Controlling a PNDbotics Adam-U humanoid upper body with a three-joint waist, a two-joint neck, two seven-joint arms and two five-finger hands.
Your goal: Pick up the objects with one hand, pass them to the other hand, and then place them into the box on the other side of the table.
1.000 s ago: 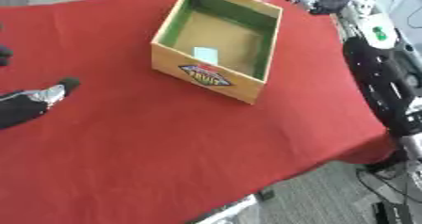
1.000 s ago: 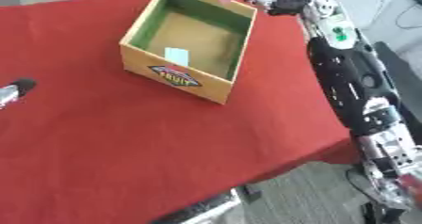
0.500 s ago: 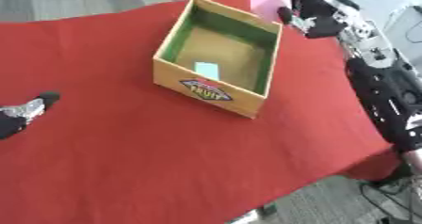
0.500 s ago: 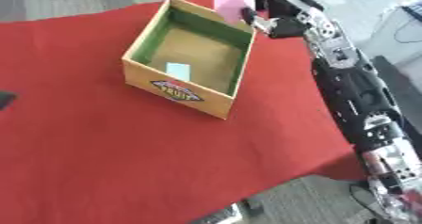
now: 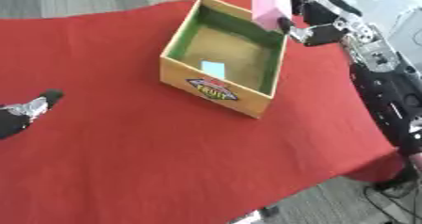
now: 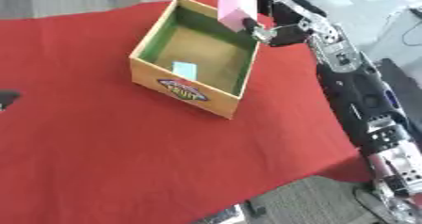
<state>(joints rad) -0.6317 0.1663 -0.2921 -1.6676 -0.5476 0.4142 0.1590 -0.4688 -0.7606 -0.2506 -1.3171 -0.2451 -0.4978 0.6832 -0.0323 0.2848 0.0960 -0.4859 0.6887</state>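
A pink box-shaped object (image 5: 271, 5) hangs over the far right corner of the open cardboard box (image 5: 217, 89), held in my right hand (image 5: 312, 17), whose fingers are curled round it. The box has green inner walls and a small light blue block (image 5: 214, 69) lying on its floor. My right arm comes in along the right side. My left hand (image 5: 29, 110) is held above the table at the left edge of the left eye view, its fingers relaxed and holding nothing.
A red cloth (image 5: 132, 157) covers the table, whose near edge runs diagonally across the lower right. Beyond it lies grey floor with cables (image 5: 395, 204).
The views have shifted, so the camera has moved. The pink object, at the top edge before, now shows fully above the box's far right corner in my right hand.
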